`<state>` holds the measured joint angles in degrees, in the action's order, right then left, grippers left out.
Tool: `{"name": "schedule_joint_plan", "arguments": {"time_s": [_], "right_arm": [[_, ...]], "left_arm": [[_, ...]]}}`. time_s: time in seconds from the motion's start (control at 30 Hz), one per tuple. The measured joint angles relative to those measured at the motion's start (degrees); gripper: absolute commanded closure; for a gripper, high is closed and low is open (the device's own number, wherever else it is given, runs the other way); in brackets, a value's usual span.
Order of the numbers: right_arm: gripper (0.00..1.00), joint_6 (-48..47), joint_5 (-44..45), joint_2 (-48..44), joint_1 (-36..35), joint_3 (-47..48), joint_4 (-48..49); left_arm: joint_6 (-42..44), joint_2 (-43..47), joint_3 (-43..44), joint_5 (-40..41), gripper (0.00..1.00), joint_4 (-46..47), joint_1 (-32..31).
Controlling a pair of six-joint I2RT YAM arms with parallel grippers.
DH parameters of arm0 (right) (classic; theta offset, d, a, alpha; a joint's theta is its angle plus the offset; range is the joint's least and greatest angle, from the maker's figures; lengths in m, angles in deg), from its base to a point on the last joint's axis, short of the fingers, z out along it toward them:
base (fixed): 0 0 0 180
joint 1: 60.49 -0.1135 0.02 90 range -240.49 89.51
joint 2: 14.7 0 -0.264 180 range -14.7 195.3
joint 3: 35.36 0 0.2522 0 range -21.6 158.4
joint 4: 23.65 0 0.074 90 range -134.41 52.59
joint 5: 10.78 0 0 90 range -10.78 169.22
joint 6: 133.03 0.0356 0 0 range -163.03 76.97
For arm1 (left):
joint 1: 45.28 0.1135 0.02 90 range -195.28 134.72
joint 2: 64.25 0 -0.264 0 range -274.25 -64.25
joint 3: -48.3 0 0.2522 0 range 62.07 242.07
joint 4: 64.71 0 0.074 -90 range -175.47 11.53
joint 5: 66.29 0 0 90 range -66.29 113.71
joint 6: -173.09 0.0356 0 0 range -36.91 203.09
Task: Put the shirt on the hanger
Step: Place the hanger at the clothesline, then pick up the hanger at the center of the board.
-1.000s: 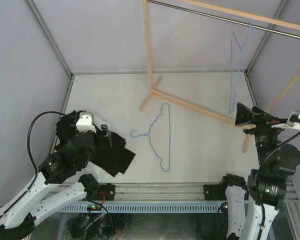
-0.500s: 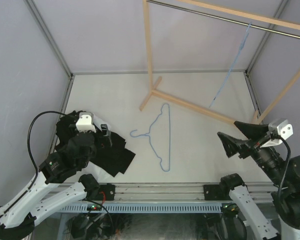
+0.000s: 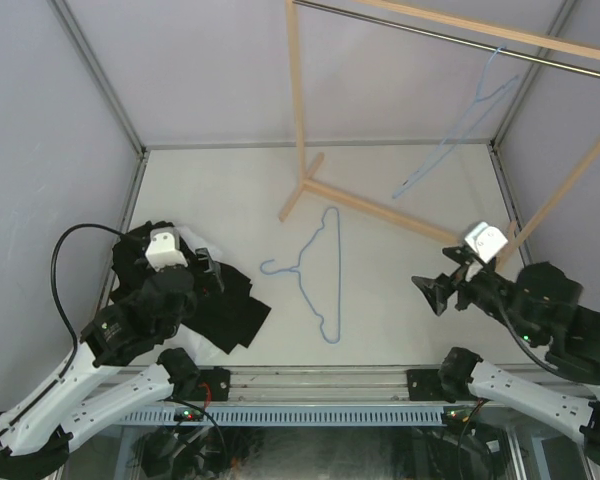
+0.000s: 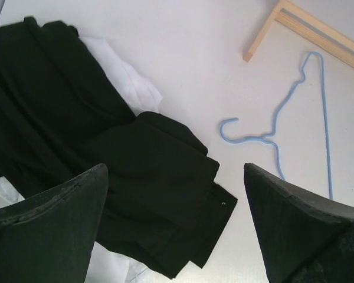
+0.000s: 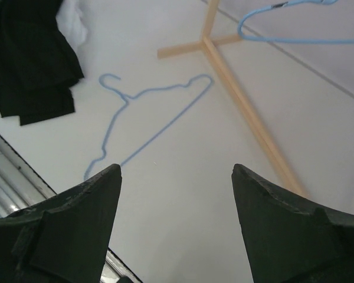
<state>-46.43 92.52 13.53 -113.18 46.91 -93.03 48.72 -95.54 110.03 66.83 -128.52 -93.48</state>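
A: Top view: shirt (image 3: 190,238) mostly buried beneath black garment (image 3: 225,310), under the wide-open left gripper (image 3: 210,266).
B: Right gripper (image 3: 432,293) spread, empty; it has dropped away from the rack hanger (image 3: 450,145), which now swings askew.
A: Left wrist: a white edge beyond the left finger.
B: Right wrist: shirt far left, cut off.

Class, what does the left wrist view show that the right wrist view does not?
Only the left wrist view: the open left gripper, and shirt fabric peeking out at the black garment's near edge. Only the right wrist view: the open right gripper, a second blue hanger hanging above the rack base, and a metal front rail. Both: the black garment lying over the shirt, the blue hanger lying flat, and the rack base.
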Motion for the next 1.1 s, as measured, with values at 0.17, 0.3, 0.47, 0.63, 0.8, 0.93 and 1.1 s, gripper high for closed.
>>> {"name": "schedule_joint_plan", "arguments": {"time_s": [0.17, 0.3, 0.47, 0.63, 0.8, 0.93, 1.1], "right_arm": [[0.24, 3.0, 1.9, 4.2, -0.4, -5.4, 3.7], [0.24, 6.9, 1.0, 6.1, -0.5, -10.3, 8.0], [0.23, 12.5, 1.6, 10.3, -4.1, -15.2, 16.0], [0.23, 18.3, 6.2, 16.0, -12.3, -19.7, 20.7], [0.22, 26.8, 9.9, 20.9, -15.7, -23.0, 23.3], [0.20, 33.3, 11.5, 25.0, -15.9, -23.7, 25.2], [0.18, 38.8, 12.9, 31.8, -16.1, -23.8, 27.9]], "left_arm": [[-7.3, 0.0, -0.3, 2.6, 0.00, -3.7, 0.0], [-12.3, 0.0, -0.3, 4.2, 0.00, -6.5, 0.1], [-16.0, -0.3, -1.0, 3.9, 0.00, -8.1, 3.1], [-16.0, -1.0, -5.0, -2.4, 0.00, -7.3, 14.5], [-15.6, -0.7, -7.8, -8.0, 0.00, -6.1, 19.3], [-14.9, -1.0, -7.3, -9.4, 0.00, -5.4, 20.6], [-11.6, -2.3, -4.1, -9.5, 0.00, -5.8, 22.1]]}}
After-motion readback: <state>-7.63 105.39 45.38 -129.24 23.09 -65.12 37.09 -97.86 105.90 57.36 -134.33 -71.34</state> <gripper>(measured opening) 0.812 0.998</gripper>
